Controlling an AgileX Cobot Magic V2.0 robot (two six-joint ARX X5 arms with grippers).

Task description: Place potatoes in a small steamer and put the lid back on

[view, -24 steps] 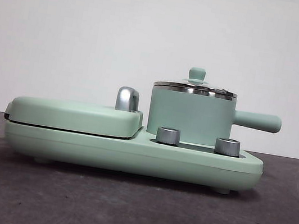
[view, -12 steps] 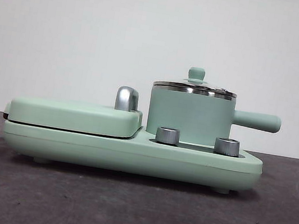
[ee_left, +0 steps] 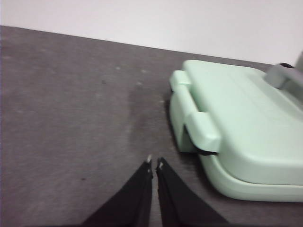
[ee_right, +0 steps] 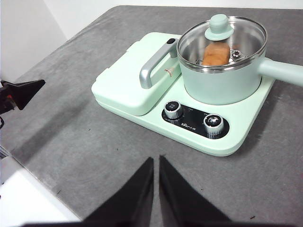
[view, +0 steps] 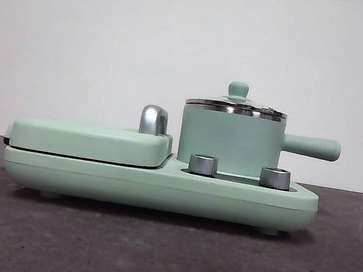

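Grey table [ee_right: 94, 142]: potato [ee_right: 216, 55] sits inside small steamer [ee_right: 220, 82] on the mint cooker base [view: 159, 188], lid [ee_right: 222, 40] on, left gripper [ee_left: 154, 163] and right gripper [ee_right: 156, 160] both pressed together, clear of it.

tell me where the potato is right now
In the right wrist view the potato sits inside the small steamer, under the glass lid, beside the griddle.
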